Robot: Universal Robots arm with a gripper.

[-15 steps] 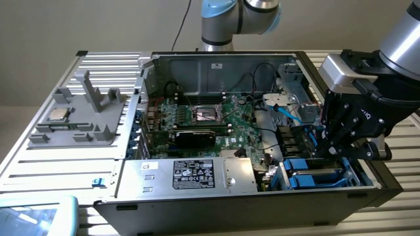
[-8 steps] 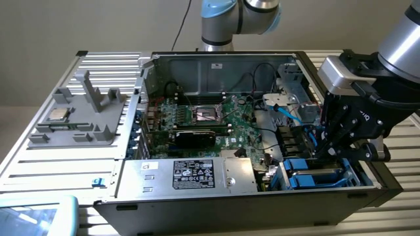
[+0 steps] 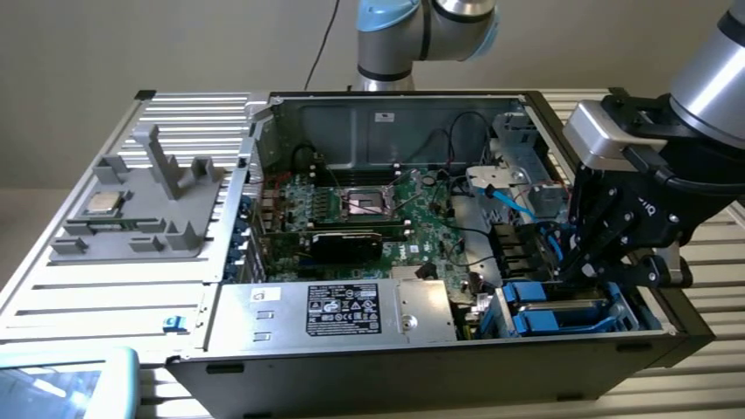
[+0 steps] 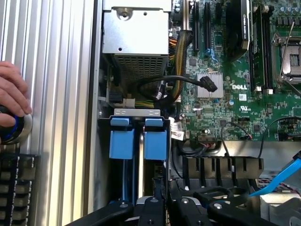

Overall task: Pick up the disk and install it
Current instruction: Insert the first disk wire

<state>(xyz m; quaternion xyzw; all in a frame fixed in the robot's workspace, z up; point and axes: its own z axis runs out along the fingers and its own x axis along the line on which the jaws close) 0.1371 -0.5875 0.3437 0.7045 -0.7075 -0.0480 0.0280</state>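
- Blue plastic frame is the giveaway: the disk (image 4: 155,141) is sitting on edge down in the drive bay (image 4: 136,112), just beside the motherboard (image 4: 235,84).
- Second blue carrier (image 4: 121,139) is parked right next to it in the same bay, on the side farther from the motherboard.
- Black gripper (image 4: 155,202) hangs over the bay in line with the disk, jaws pulled together. Honestly can't tell if it's pinching the carrier's edge or just near it.
- Silver power supply box (image 4: 136,33) also sits just beside the motherboard, in line with the bay.
- Bright blue cable (image 4: 277,181) runs near the motherboard's edge, on the far side from the power supply.
- Someone's hand (image 4: 11,94) is well apart from the motherboard, out on the ribbed table (image 4: 61,70), fingers on a round button with a blue ring (image 4: 16,129).
- Exterior view: grey fixture (image 3: 152,218) with a little silver chip (image 3: 105,202) on it sits outside the case, well apart from the motherboard.
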